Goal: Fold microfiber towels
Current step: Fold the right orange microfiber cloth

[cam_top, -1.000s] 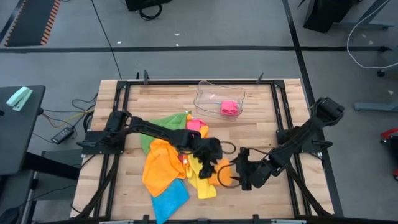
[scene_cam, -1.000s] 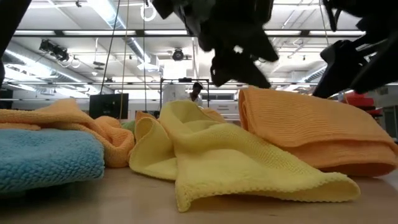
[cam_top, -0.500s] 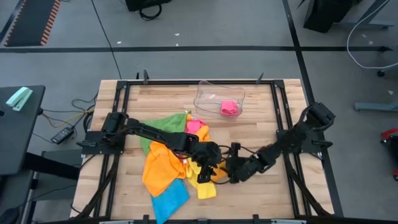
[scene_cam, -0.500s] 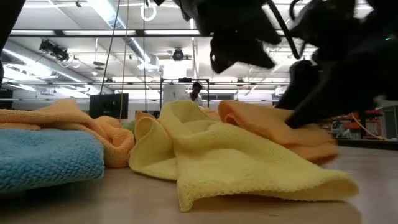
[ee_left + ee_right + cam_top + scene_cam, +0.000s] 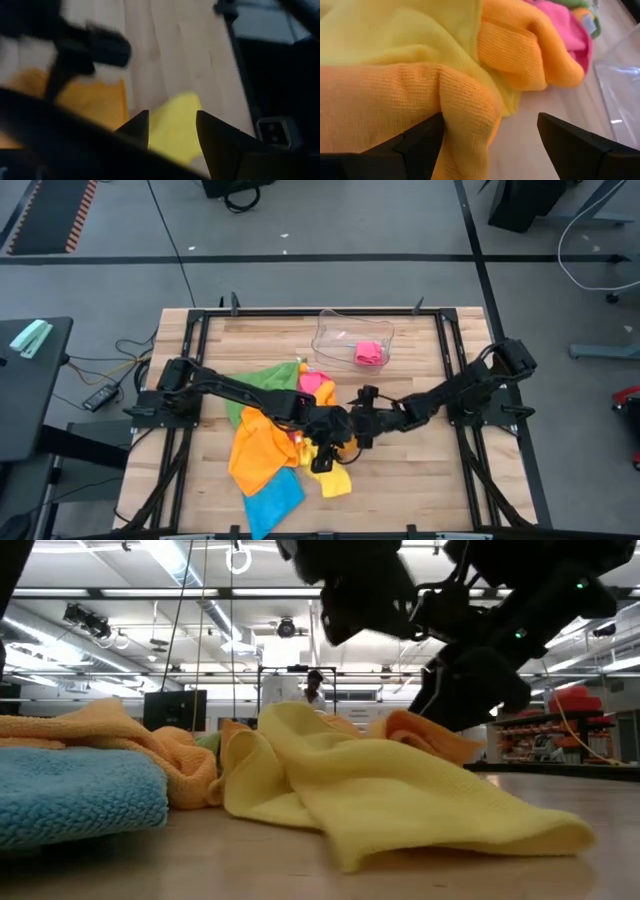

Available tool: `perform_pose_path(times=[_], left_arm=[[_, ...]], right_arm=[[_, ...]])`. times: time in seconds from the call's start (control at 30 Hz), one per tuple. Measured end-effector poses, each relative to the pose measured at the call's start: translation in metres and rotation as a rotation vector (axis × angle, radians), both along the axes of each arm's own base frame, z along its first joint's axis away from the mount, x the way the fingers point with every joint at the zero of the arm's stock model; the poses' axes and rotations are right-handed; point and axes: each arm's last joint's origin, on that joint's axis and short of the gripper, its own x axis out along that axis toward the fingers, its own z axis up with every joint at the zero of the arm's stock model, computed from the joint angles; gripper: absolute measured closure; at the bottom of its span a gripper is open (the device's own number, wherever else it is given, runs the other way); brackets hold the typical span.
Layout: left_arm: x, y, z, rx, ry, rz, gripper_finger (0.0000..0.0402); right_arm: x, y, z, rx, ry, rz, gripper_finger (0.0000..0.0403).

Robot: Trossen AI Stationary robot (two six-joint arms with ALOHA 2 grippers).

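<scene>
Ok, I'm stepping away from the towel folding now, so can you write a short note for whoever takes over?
Left end effector: over the yellow towel at the pile's right edge, fingers apart, nothing seen held.
Right end effector: open, pushed against the orange towel beside the yellow one, not gripping it.
Loose pile at table centre: green towel, pink towel, another orange towel, blue towel at the front.
Clear tray at the back holds one small pink towel.
Left: every towel in the pile looks unfolded.
</scene>
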Motion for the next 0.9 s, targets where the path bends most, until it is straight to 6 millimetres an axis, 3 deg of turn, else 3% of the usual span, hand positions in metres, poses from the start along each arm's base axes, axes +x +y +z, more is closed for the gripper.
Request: perform_pose_path(times=[0.2,0.43,0.77,0.9], left_arm=[[0.0,-0.002,-0.005,0.048,0.01,0.017,0.0228],[-0.001,-0.005,-0.005,0.066,0.009,0.009,0.023],[0.004,-0.004,-0.014,0.15,-0.013,0.109,0.0229],[0.017,-0.004,-0.028,0.181,-0.069,0.161,0.0233]], right_arm=[[0.008,-0.005,0.005,0.029,-0.05,0.073,0.0075],[0.004,-0.006,0.014,0.031,-0.046,0.105,0.0075],[-0.026,-0.007,0.048,0.084,-0.001,0.109,0.0075],[-0.044,-0.003,0.061,0.119,0.022,0.097,0.0075]])
